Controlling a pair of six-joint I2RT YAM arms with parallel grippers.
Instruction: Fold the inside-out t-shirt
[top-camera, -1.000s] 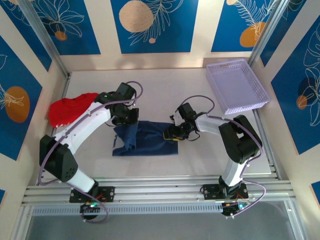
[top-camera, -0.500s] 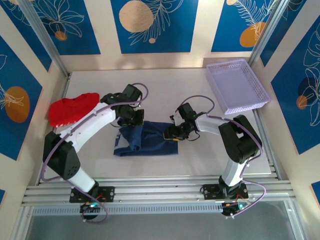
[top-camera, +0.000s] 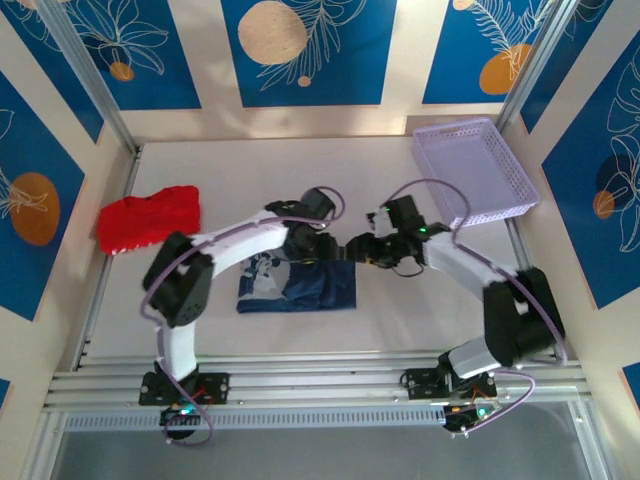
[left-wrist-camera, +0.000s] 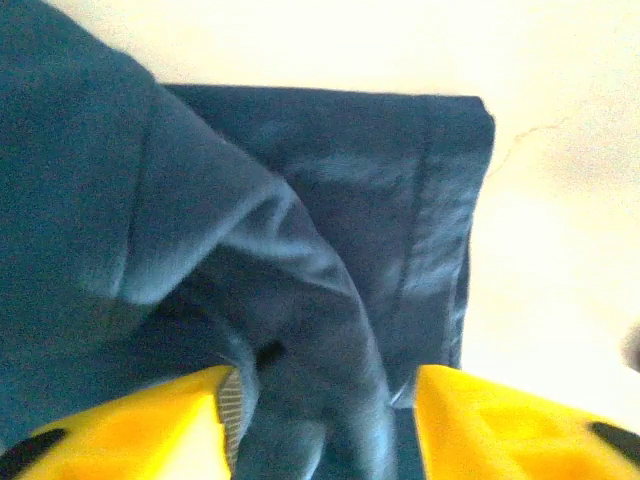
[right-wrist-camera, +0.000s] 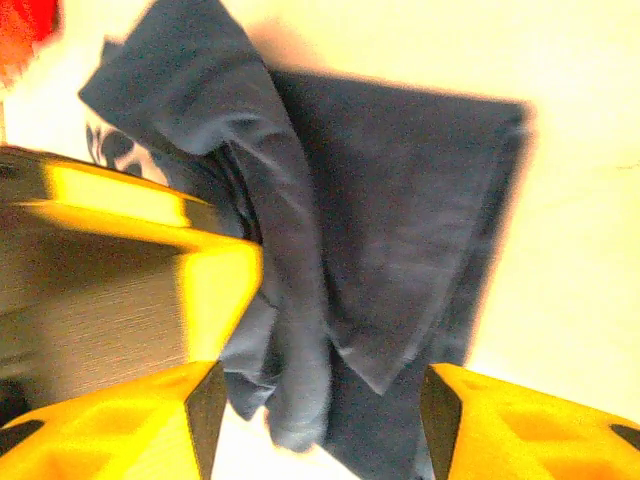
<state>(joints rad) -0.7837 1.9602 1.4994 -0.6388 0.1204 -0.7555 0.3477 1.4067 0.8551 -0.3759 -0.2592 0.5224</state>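
On the table (top-camera: 250, 175), the t-shirt (top-camera: 297, 285) lies about midway between the left and right edges, nearer the near edge than the far one. A crumpled garment (top-camera: 148, 218) sits against the left edge, behind the t-shirt and well apart from it. A basket (top-camera: 478, 170) stands in the far right corner, well apart from both. The left gripper (top-camera: 318, 247) is at the t-shirt's far edge, towards its right end. The right gripper (top-camera: 362, 250) is just beside it on the right, at the t-shirt's far right corner. The two grippers face each other. Both are open and empty above the t-shirt.
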